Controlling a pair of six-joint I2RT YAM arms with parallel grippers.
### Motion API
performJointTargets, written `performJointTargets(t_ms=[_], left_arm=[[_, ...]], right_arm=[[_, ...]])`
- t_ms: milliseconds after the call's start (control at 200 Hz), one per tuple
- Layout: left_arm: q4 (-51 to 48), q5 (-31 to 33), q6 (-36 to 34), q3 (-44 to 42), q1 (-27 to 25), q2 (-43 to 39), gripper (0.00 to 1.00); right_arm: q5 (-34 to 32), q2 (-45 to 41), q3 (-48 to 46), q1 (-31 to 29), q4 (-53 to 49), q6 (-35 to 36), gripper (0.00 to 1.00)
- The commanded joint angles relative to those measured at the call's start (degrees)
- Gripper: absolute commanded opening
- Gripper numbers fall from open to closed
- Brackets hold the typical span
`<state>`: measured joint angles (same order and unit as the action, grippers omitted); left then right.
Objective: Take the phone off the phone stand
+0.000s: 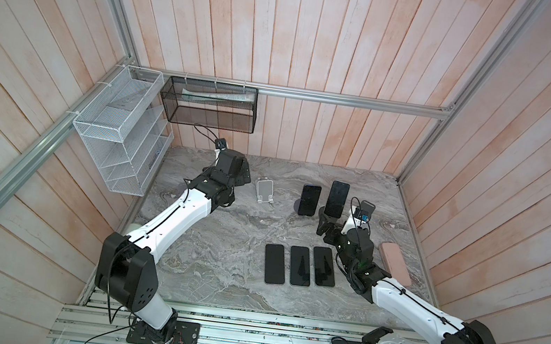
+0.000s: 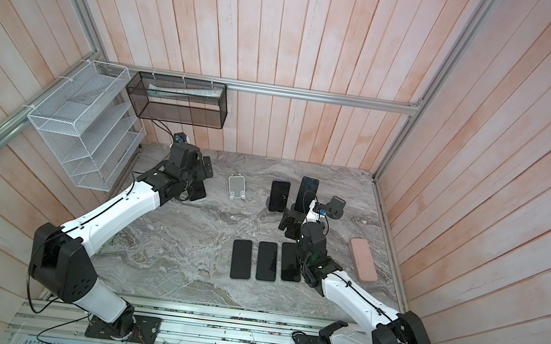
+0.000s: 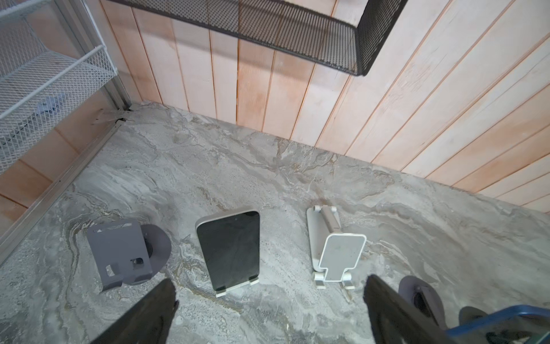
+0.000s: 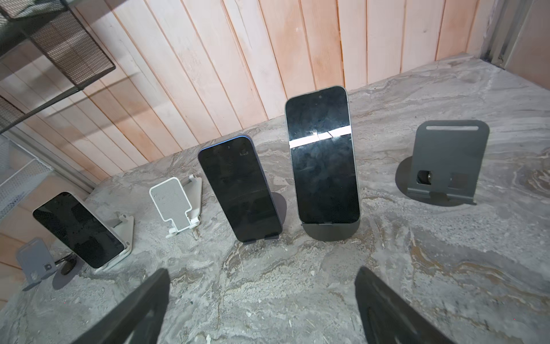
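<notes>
Left gripper [image 3: 268, 312] wide open, empty; phone [image 3: 229, 250] upright in white stand [image 3: 235, 289] directly ahead. Right gripper [image 4: 262, 309] wide open, empty, at 6 o'clock from tall phone [image 1: 338, 199] on dark stand [image 4: 330, 230].

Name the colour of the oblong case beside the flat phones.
The case is pink, clearest in a top view.

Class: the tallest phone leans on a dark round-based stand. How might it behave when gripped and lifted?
The tall phone looks rigid, so probably lifts without bending. Its glossy, reflective glass may slip. It merely leans on the dark stand, so a push could tip it.
</notes>
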<state>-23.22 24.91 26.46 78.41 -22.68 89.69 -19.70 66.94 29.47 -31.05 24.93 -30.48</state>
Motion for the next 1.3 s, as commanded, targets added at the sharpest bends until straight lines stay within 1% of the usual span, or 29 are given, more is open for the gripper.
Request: performJointTargets(t_ms=[0, 75, 115, 260, 335, 390, 540, 605, 640, 690, 880, 955, 1020, 1095, 1180, 1295], left_arm=[[-0.99, 4.78, 2.32, 0.1, 0.09, -2.68, 1.0], [-2.79, 7.83, 4.06, 0.81, 0.1, -2.43, 1.0], [-3.47, 9.17, 4.87, 1.17, 0.11, -2.19, 1.0], [-4.5, 14.64, 9.19, 1.41, 0.09, -1.13, 1.0], [-4.68, 18.17, 12.04, 1.42, 0.12, -0.3, 1.0], [-4.75, 19.57, 13.91, 1.65, 0.05, 0.49, 1.0], [-1.91, 17.7, 12.52, 2.2, 0.09, 3.78, 1.0], [-0.42, 16.76, 8.46, 2.92, 0.09, 5.63, 1.0], [-0.31, 17.65, 6.75, 3.37, 0.05, 6.74, 1.0], [-1.71, 19.05, 7.01, 4.3, 0.09, 8.23, 1.0], [-5.8, 19.8, 7.62, 8.06, 0.04, 13.05, 1.0], [-5.25, 19.89, 7.35, 8.19, 0.11, 14.09, 1.0], [-3.27, 19.43, 5.41, 7.83, 0.1, 15.0, 1.0], [-3.11, 18.52, 3.83, 8.99, 0.56, 16.37, 1.0], [-6.81, 18.53, 3.09, 12.96, 0.8, 18.51, 1.0], [-11.01, 17.5, 3.07, 16.66, 0.88, 20.38, 1.0]], right_arm=[[-3.45, -3.0, -0.85, -0.33, -0.99, -1.97, 0.98], [1.04, -6.73, -6.35, -0.25, 7.73, 1.38, 0.97], [1.69, -7.7, -7.69, -0.35, 9.85, 1.91, 0.98], [-0.68, -5.62, -5.58, -0.39, 6.63, 1.71, 0.97], [-1.07, -3.85, -4.4, -0.37, 4.87, 1.3, 0.96], [-0.78, -3.22, -3.91, -0.33, 4.37, 1.3, 0.96], [-0.51, -3.45, -4.59, -0.36, 5.17, 1.12, 0.96], [-0.69, -3.63, -4.56, -0.37, 5.14, 1.12, 0.96], [-0.61, -3.62, -4.41, -0.39, 4.9, 1.12, 0.96], [-0.45, -3.56, -3.95, -0.35, 4.21, 1.25, 0.96], [-0.33, -2.78, -3.53, -0.37, 3.89, 1.65, 0.96], [0.01, -2.49, -3.44, -0.4, 3.86, 1.56, 0.96], [0.27, -2.27, -3.2, -0.4, 3.88, 1.61, 0.96], [1.57, -2.04, -3.12, -0.42, 4.1, 2.58, 0.96], [1.96, -1.55, -2.69, -1.29, 4.61, 4.08, 0.96], [0.26, -0.46, -1.71, -3.46, 4.43, 6.25, 0.97]])
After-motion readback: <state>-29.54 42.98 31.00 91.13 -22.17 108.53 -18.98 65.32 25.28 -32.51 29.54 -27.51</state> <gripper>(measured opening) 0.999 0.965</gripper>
